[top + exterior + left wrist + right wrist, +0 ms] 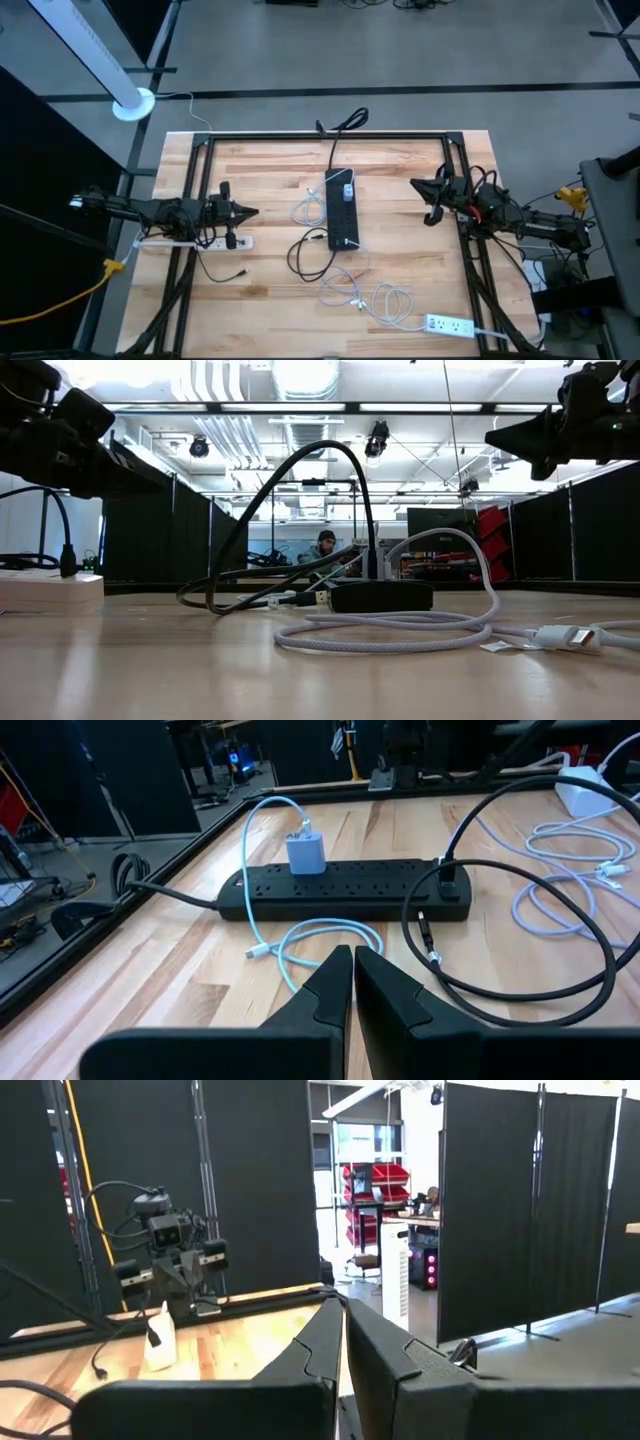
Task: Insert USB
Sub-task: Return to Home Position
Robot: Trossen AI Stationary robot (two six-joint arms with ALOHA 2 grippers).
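- The left tool (350,960) hangs over the bench (270,160) with its fingers pressed together and nothing between them; it sits drawn back at the bench's left edge.
- Directly beneath its arm lies a white outlet extension (200,242); a black lead stands plugged in it.
- Just ahead of this tool is a coiled white cable (315,932), one end free, the other plugged into the pale charger block.
- Beyond the coil lies the black outlet extension (350,892); no true containers are present, so the sockets are reported instead; one holds a pale charger block (305,854), and one at the end holds the black charger cable (446,880), seated upright.
- Handling, as judged: the cable is light and limp and would sag or spring if taken mid-length; the rigid plug body is the place to grip; the metal tip looks easily bent if pushed in crooked.
- The right tool (338,1312) is held across the bench from the left one, well apart from the strip; its fingers appear to meet, holding nothing.
- Well off to the right tool's side lies a second white extension (448,324).
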